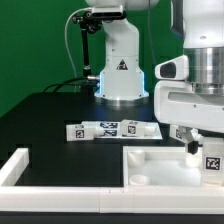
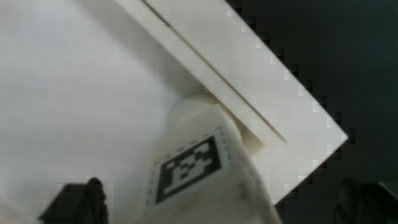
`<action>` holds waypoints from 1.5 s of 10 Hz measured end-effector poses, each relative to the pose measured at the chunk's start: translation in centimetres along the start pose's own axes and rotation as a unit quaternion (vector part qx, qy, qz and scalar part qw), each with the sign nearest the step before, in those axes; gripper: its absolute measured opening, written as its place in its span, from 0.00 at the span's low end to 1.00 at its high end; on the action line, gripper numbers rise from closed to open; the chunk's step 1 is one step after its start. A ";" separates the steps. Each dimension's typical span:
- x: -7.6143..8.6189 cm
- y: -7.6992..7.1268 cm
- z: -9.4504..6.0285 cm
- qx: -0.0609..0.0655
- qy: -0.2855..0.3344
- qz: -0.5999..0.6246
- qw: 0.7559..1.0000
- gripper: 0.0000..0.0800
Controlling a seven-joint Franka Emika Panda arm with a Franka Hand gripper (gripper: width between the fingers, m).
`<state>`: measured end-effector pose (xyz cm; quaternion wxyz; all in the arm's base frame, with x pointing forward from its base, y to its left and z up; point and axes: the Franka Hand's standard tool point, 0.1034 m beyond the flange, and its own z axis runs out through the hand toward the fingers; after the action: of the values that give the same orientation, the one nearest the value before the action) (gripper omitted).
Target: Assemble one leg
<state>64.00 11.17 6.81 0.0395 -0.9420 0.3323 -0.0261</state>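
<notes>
A small white leg with a black-and-white tag stands in the corner of the large white tray at the exterior view's right. My gripper hangs low over it, one dark fingertip beside the leg. In the wrist view the leg lies between my two dark fingertips, which stand apart from it. The gripper is open around the leg. The tray's raised rim runs next to the leg.
The marker board lies on the black table behind the tray. A white L-shaped fence sits at the exterior view's front left. The robot base stands at the back.
</notes>
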 end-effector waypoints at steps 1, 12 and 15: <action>-0.2 0.2 0.4 -0.016 0.006 -0.101 0.995 0.81; -0.1 0.3 0.6 -0.006 0.002 0.294 0.956 0.35; -0.2 -0.5 0.7 0.028 -0.025 0.532 0.846 0.35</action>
<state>64.22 11.74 6.17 0.0821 -0.6195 0.7806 0.0133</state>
